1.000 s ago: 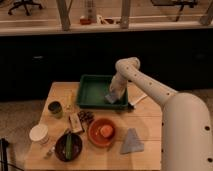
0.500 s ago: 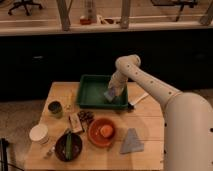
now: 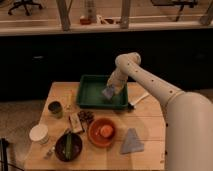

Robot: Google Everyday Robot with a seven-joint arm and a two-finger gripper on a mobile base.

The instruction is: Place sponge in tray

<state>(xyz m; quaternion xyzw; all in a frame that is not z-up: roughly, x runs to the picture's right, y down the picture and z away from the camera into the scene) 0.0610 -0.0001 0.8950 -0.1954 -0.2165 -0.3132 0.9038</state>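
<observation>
The tool [image 3: 110, 89] has risen slightly over the last second, letting go of the sponge [image 3: 107, 92] over the floor of the tray [image 3: 89, 80], near the right side. It appears open above the sponge, which is probably on the tray bottom. Moving away looks like the remaining step.

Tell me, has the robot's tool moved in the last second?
Yes. The tool, without the sponge, has shifted slightly up over the tray.
</observation>
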